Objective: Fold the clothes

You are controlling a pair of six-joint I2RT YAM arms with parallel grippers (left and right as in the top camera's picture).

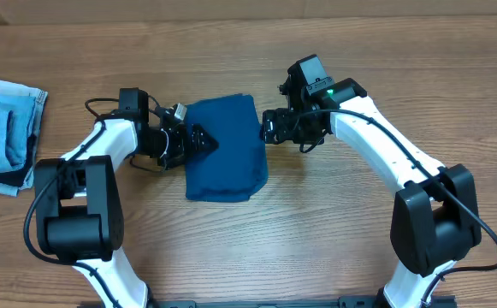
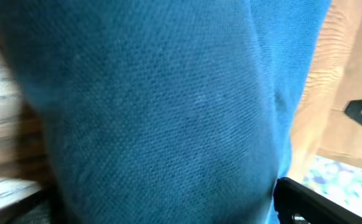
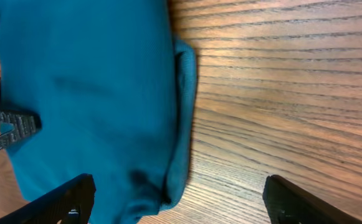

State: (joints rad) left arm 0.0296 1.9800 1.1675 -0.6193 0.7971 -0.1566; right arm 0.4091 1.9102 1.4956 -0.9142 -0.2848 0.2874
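Note:
The clothes (image 1: pixel 224 145), a deep teal-blue shirt, lie folded into a compact rectangle in the middle of the table. My left gripper (image 1: pixel 198 139) sits over the shirt's left edge with its jaws wide; in the left wrist view the teal fabric (image 2: pixel 156 112) fills the frame, and one dark fingertip (image 2: pixel 318 202) shows at the bottom right. My right gripper (image 1: pixel 269 128) is at the shirt's right edge. The right wrist view shows it open (image 3: pixel 181 205), straddling the folded edge of the fabric (image 3: pixel 87 93) without pinching it.
A pale blue denim stack (image 1: pixel 4 133) with a dark edge lies at the far left of the wooden table (image 1: pixel 359 257). The left arm's fingertip (image 3: pixel 6 124) shows across the shirt in the right wrist view.

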